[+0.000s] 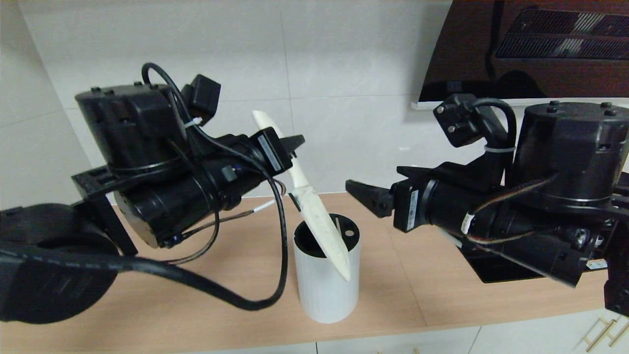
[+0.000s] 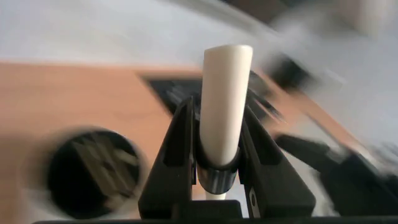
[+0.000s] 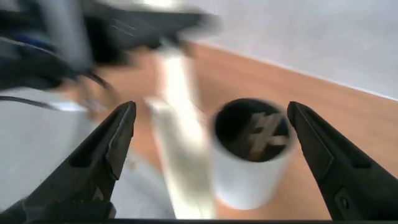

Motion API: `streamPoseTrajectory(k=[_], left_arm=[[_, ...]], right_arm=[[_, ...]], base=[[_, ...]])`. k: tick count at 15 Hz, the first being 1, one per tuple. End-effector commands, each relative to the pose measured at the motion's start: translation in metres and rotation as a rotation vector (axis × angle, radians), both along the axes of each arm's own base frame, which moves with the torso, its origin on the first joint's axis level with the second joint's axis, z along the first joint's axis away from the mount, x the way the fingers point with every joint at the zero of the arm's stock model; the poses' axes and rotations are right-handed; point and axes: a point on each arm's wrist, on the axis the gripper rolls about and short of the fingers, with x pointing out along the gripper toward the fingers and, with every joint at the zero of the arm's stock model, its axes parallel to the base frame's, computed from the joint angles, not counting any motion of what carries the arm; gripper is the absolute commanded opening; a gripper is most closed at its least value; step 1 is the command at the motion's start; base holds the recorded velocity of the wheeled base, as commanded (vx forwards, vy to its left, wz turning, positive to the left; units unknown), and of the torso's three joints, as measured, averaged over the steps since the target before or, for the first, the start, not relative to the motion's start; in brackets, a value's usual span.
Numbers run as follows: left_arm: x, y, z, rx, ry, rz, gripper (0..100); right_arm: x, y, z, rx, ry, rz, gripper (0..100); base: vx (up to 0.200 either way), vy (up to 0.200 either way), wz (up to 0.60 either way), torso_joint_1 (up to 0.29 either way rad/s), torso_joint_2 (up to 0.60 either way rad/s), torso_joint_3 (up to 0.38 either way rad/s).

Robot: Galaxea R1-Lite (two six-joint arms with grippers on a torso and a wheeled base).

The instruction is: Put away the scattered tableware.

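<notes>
A white ceramic knife [image 1: 314,216] with a cream handle [image 2: 225,112] hangs blade down, tilted, its tip just in front of a white cylindrical holder [image 1: 327,280]. My left gripper [image 1: 290,152] is shut on the knife's handle, above and to the left of the holder's mouth. The holder [image 3: 252,158] has a dark inside with some slots in it. My right gripper [image 1: 366,194] stands open to the right of the holder, above the height of its rim, holding nothing; its fingers [image 3: 109,146] frame the holder in the right wrist view.
The holder stands on a wooden counter [image 1: 196,305] against a white tiled wall. A black cooktop [image 1: 496,273] lies on the counter at the right, under a dark range hood [image 1: 530,49]. Loose cables [image 1: 236,290] hang from the left arm over the counter.
</notes>
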Motion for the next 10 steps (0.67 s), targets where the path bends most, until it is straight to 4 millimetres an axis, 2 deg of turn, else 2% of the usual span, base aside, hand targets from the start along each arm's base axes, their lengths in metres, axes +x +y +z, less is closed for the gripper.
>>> streamPoseTrajectory(k=[1,3,5,8,10], left_arm=[[0.003,0.002,0.034,0.042,-0.082,0.112,0],[0.001,0.005,0.037,0.122,-0.122,0.184,0],[0.003,0.004,0.017,0.196,-0.081,0.217,0],[0.003,0.002,0.016,0.232,-0.089,0.242,0],[0.009,-0.01,0.01,0.267,-0.116,0.295,0]], right_arm=[[0.015,-0.018,0.009,0.012,-0.013,-0.075,100],[0.025,-0.028,0.004,-0.016,0.017,-0.126,100],[0.037,-0.035,-0.001,-0.03,0.028,-0.164,100],[0.04,-0.033,-0.006,-0.048,0.04,-0.162,100],[0.042,-0.031,-0.01,-0.069,0.041,-0.16,100]], base=[[0.0,0.0,0.0,0.0,0.0,0.0],[0.0,0.0,0.0,0.0,0.0,0.0],[0.0,0.0,0.0,0.0,0.0,0.0],[0.0,0.0,0.0,0.0,0.0,0.0],[0.0,0.0,0.0,0.0,0.0,0.0]])
